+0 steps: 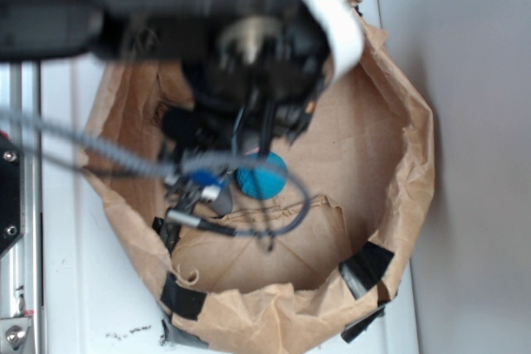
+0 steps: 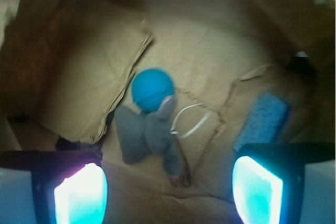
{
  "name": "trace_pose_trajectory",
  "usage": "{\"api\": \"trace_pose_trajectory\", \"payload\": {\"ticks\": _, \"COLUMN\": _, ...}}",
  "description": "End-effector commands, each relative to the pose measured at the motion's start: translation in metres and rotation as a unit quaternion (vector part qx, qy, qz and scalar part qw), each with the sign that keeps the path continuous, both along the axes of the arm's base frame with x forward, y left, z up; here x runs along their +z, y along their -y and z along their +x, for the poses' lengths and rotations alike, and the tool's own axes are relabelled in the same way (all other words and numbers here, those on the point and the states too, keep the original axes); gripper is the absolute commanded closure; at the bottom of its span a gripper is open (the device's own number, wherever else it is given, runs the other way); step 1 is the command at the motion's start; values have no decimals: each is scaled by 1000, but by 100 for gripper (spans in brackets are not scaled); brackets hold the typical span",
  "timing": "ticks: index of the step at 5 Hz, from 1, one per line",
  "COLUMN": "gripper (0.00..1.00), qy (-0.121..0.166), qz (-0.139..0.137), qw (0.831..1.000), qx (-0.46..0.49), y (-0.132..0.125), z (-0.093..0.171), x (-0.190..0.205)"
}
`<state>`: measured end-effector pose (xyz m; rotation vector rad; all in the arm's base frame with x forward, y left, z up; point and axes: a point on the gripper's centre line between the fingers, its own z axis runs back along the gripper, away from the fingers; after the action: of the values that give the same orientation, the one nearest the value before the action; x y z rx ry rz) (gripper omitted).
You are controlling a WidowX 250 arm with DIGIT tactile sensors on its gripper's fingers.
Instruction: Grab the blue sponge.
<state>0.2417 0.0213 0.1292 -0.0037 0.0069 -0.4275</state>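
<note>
In the wrist view, the flat light-blue porous sponge (image 2: pixel 262 120) lies right of the round teal-blue ball (image 2: pixel 152 89), just above the right finger. Long axis runs diagonally. The gripper (image 2: pixel 168 190) is spread apart, holding nothing, so must shift right.

In the exterior view the robot arm (image 1: pixel 166 6) is badly blurred, cut off by the top and left edges, and hides the upper part of the paper bin (image 1: pixel 398 163). The blue sponge cannot be seen there. In the wrist view the hand (image 2: pixel 168 192) is cut off by the bottom edge, and the blue sponge (image 2: pixel 262 121) is soft and partly covered by the right finger (image 2: pixel 257 190).
</note>
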Motion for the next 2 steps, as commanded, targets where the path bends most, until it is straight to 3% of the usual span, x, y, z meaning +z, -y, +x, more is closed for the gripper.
{"api": "trace_pose_trajectory", "payload": {"ticks": 1, "gripper": 0, "qy": 1, "qz": 24, "qw": 1000, "qx": 5, "y": -11, "z": 11, "x": -10}}
{"api": "trace_pose_trajectory", "payload": {"ticks": 2, "gripper": 0, "qy": 0, "qz": 19, "qw": 998, "qx": 59, "y": -27, "z": 17, "x": -8}}
